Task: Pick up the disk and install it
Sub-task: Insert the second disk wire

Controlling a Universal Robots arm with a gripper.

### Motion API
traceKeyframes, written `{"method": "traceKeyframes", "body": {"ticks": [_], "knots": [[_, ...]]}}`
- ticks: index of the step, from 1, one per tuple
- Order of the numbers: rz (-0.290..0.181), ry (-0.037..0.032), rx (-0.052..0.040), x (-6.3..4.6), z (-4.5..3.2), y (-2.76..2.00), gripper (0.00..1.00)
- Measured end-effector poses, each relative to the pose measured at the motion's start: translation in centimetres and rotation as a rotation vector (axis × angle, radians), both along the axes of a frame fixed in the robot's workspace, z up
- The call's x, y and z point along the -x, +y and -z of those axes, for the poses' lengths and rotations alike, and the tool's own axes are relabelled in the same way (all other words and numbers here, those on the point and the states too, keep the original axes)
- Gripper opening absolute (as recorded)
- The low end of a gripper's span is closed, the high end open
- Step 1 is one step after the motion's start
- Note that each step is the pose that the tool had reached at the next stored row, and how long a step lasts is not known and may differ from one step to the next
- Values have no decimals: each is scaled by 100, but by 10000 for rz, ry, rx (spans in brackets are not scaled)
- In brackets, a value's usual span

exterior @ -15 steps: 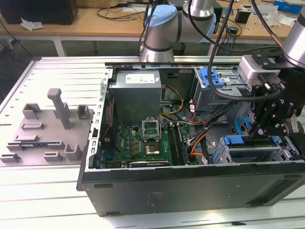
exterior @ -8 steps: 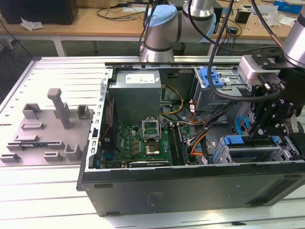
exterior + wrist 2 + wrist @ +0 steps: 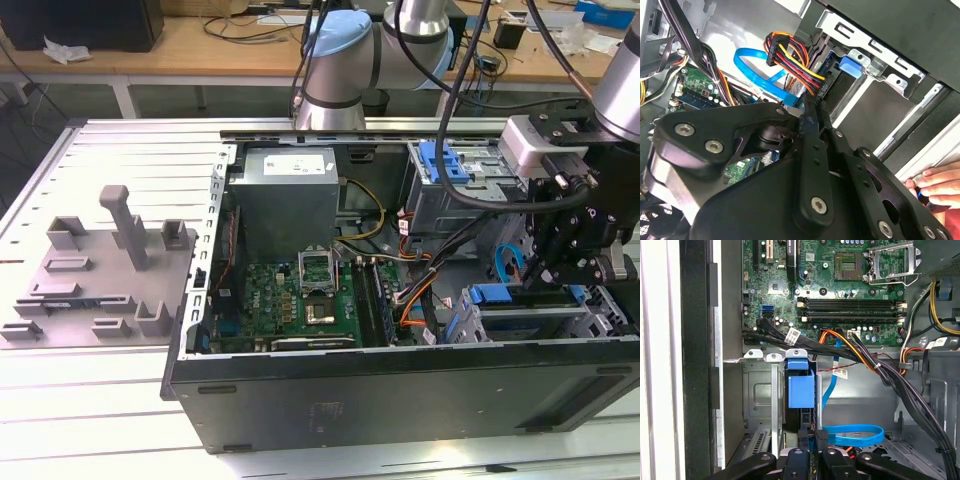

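Exterior view: we've got the gripper (image 3: pixel 556 262) hanging right over the drive cage (image 3: pixel 600 312), inside the open computer case (image 3: pixel 400 385).
Disk: in the first wrist view its blue carrier (image 3: pixel 801 387) stands on edge in the drive cage's slot, just ahead of the gripper. We judge this to be the disk (image 3: pixel 801 387); its label is hidden.
Claw: it stands nearly closed, but we cannot tell whether it has hold of anything.
Cables: a blue data cable (image 3: pixel 855 432) loops just beside the drive cage, and a black-and-orange bundle (image 3: pixel 860 352) crosses near the cage's top.
Hand: in the second wrist view a person's hand (image 3: pixel 935 184) is outside the case, away from the drive cage.
Risk one: a tilted carrier could jam against the cage walls.
Risk two: a cable could snag or get pinched.
Risk three: that hand could come close to the arm.
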State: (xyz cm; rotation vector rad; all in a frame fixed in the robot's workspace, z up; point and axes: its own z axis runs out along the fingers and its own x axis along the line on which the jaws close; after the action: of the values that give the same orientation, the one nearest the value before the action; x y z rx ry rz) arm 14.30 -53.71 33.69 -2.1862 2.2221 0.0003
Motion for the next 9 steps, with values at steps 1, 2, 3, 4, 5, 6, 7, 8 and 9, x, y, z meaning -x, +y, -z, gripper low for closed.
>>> {"method": "traceKeyframes", "body": {"ticks": [1,2,3,4,5,6,7,8,9], "knots": [[0,0,-4,0,1,0,17],[0,0,-19,0,6,1,23],[-1,1,-6,0,-2,0,29],[0,0,-3,0,-8,0,29],[-1,0,5,0,-22,1,29],[0,0,1,0,-34,1,36],[0,0,3,0,-50,3,36],[0,0,6,0,-79,10,36],[0,0,5,0,-107,15,36]]}}
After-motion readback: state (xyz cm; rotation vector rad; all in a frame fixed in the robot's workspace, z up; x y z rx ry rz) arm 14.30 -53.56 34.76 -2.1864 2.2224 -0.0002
